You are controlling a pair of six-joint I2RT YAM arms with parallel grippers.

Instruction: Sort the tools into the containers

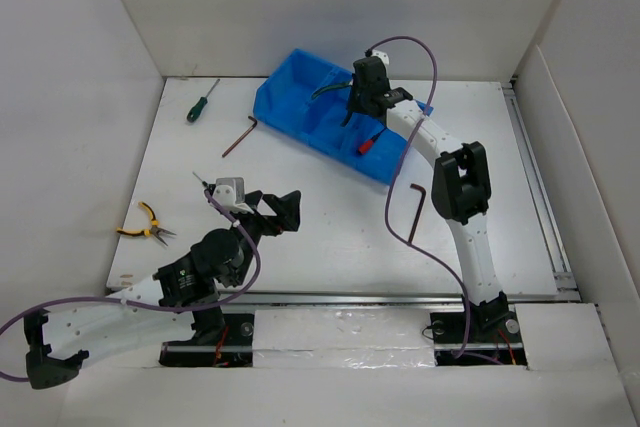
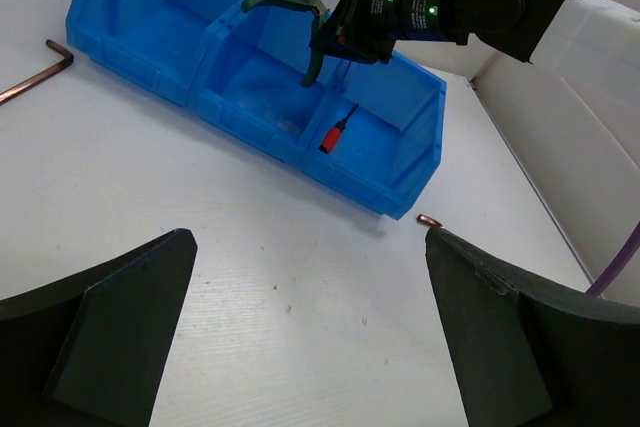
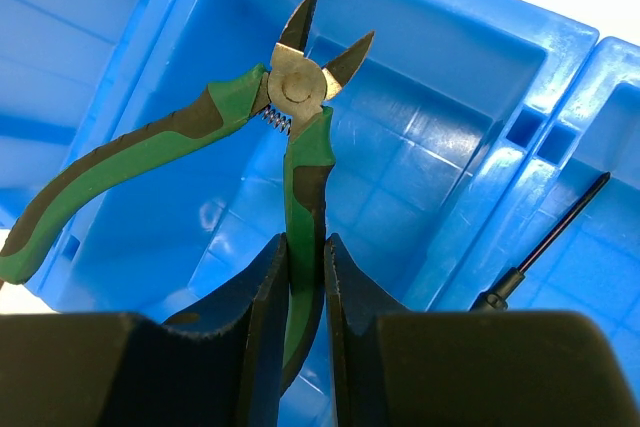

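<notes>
The blue three-compartment bin stands at the back centre. My right gripper is shut on one handle of the green-handled pliers and holds them over the middle compartment; the other handle splays left. A red-handled screwdriver lies in the right compartment; its shaft shows in the right wrist view. My left gripper is open and empty above the table, in front of the bin.
A green-handled screwdriver and a hex key lie left of the bin. Another hex key lies by the right arm. Yellow-handled pliers lie at the left edge. White walls surround the table.
</notes>
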